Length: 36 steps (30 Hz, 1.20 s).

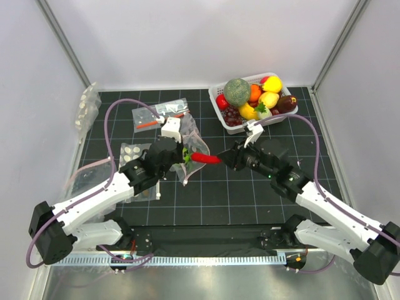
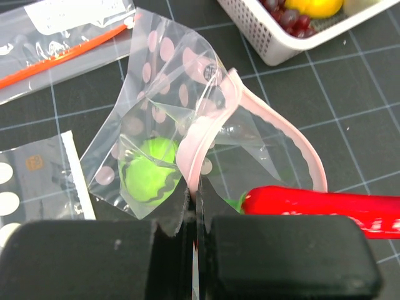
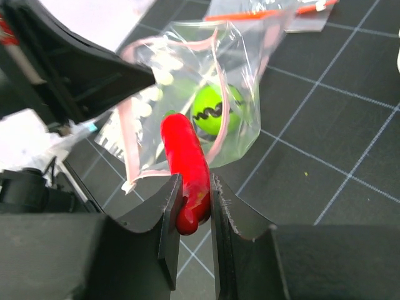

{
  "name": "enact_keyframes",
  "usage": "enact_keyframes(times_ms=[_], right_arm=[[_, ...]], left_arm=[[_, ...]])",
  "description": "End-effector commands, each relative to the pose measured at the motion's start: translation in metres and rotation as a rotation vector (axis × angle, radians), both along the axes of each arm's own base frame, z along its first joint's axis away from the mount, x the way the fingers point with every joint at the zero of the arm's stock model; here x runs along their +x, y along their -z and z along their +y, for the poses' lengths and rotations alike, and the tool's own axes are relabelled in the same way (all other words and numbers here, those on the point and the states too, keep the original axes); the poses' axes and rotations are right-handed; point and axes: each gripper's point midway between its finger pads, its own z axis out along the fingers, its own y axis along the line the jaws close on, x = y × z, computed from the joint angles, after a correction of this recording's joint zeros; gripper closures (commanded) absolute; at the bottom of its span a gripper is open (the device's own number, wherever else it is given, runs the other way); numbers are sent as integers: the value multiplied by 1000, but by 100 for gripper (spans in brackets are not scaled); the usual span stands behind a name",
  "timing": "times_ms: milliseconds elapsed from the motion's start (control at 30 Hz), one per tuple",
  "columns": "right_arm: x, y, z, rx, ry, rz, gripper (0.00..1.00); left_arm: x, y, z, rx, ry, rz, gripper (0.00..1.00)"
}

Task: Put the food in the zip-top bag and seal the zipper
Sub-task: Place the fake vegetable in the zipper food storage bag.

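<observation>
The long red glossy toy chili (image 3: 184, 147) is gripped at its rear end by the right hand (image 3: 194, 194), its long axis aimed straight away from that hand — into the gaping mouth of the clear white-dotted plastic zip-top bag (image 2: 156, 69). The narrow pink zipper strip (image 2: 294, 140) is pinched by the closed left hand (image 2: 195, 206); a round green toy fruit (image 2: 150, 169) lies inside. Beyond, more food sits in the white plastic basket (image 1: 250, 127).

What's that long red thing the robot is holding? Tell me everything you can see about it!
It is a toy red chili, long, smooth and shiny like plastic, with a little green stem at one end. The right gripper pinches the other end between its two fingers. The stem end pokes into the open mouth of the dotted zip-top bag, close to a green fruit already inside.
</observation>
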Motion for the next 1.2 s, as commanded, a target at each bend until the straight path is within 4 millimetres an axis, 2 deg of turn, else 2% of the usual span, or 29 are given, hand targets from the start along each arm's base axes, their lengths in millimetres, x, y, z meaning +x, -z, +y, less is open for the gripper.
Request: enact_keyframes(times_ms=[0, 167, 333, 367, 433, 633, 767, 833, 867, 900, 933, 1000, 1033, 1133, 1167], right_arm=[[4, -8, 8, -34, -15, -14, 99], [3, 3, 28, -64, -84, 11, 99], [-1, 13, 46, -134, -128, 17, 99], [-2, 22, 49, -159, -144, 31, 99], [-2, 24, 53, -169, -162, 43, 99], [0, 44, 65, -218, -214, 92, 99], [10, 52, 72, -206, -193, 89, 99], [12, 62, 73, -206, -183, 101, 99], [16, 59, 77, -189, -178, 84, 98], [18, 63, 78, -191, -173, 86, 94], [20, 66, 78, -190, -165, 93, 75], [23, 66, 78, -186, -150, 85, 48], [24, 62, 75, -182, -133, 76, 32], [21, 52, 69, -158, -118, 40, 22], [19, 39, 64, -131, -107, 13, 22]], left_arm=[[7, -28, -2, -85, -26, -95, 100], [8, -29, -15, -129, 2, -72, 100], [7, -16, -27, -120, 32, -49, 100], [6, -16, -33, -131, 59, -54, 100], [1, -10, -38, -124, 102, -49, 100], [-17, -14, -60, -160, 211, -19, 100], [-20, -17, -61, -170, 218, -23, 100], [-19, -16, -58, -164, 206, -26, 100], [-20, -16, -57, -162, 203, -28, 100], [-21, -16, -55, -164, 201, -31, 100], [-20, -17, -54, -167, 197, -37, 100], [-22, -20, -52, -176, 198, -47, 100], [-22, -22, -51, -179, 197, -52, 100], [-22, -24, -46, -176, 181, -64, 100], [-22, -24, -44, -180, 174, -65, 100]])
